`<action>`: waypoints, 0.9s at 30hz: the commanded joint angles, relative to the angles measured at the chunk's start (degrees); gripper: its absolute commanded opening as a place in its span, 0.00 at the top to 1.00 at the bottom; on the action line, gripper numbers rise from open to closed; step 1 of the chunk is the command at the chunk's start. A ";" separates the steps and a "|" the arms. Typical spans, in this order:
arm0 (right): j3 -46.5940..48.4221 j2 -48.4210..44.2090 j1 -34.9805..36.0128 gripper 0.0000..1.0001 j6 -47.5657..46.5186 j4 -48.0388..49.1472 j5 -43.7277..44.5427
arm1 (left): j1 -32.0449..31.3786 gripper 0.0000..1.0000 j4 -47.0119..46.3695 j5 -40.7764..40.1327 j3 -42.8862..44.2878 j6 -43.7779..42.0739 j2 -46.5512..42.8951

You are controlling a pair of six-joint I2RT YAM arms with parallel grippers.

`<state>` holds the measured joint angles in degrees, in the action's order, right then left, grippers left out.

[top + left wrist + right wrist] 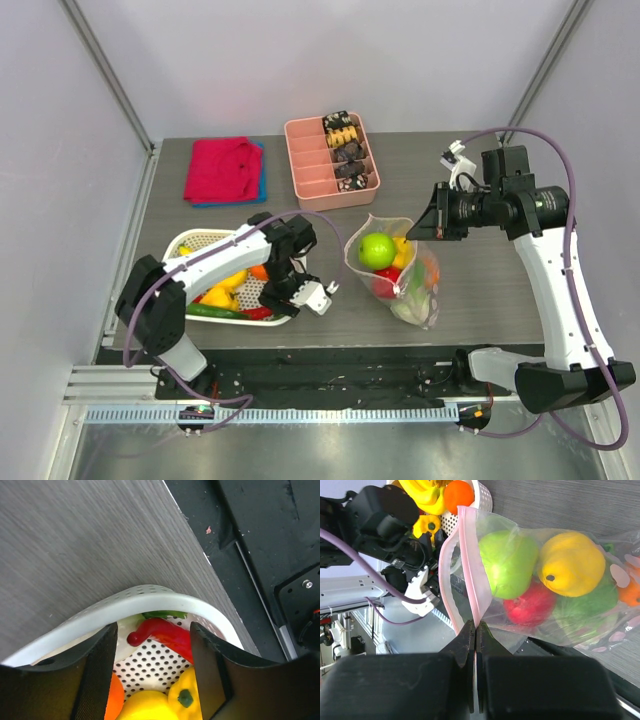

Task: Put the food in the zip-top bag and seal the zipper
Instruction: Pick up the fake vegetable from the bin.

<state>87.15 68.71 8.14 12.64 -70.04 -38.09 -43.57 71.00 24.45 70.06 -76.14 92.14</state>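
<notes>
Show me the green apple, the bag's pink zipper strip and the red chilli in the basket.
Round green toy apple [507,562], right wrist view, its middle.
Pale-pink zipper strip [469,565], right wrist view, mid-length.
Curved red toy chilli [165,632], left wrist view, its body.

Left claw [152,652] gapes; right claw [474,632] pinched closed.

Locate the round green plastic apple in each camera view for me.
Top external: centre, the round green plastic apple lies inside the clear dotted plastic bag.
Left wrist: not in view.
Right wrist: apple upper centre, beside the pale-pink zipper strip.
Shared landmark: the white perforated plastic basket.
</notes>
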 commanded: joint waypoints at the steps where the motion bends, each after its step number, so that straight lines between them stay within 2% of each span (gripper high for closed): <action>1: 0.56 -2.35 0.03 0.99 0.80 1.93 -1.38 | -0.55 0.43 0.02 -0.89 1.30 -2.00 1.20; 9: 0.03 -2.79 0.03 0.99 0.80 2.19 -1.47 | -0.55 0.50 -0.16 -3.62 1.66 -2.88 2.26; 21: 0.21 -2.79 0.03 0.99 0.80 2.10 -1.03 | -0.46 0.87 -0.95 -1.50 2.62 0.72 -4.24; 22: 0.21 -2.79 0.03 0.99 0.80 2.10 -0.94 | -0.37 0.92 -0.69 -2.38 2.97 1.51 -5.47; 25: 0.38 -2.88 0.03 0.99 0.80 1.93 -0.76 | 1.63 1.00 0.53 -2.83 5.77 4.31 -6.97; 27: 0.38 -2.70 0.03 0.99 0.72 2.01 -0.76 | 2.96 1.00 2.20 -2.04 8.32 6.17 -8.02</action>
<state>86.56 67.72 8.14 12.64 -69.87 -38.06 -43.22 70.81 21.04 72.66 -73.95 87.66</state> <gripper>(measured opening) 0.024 0.022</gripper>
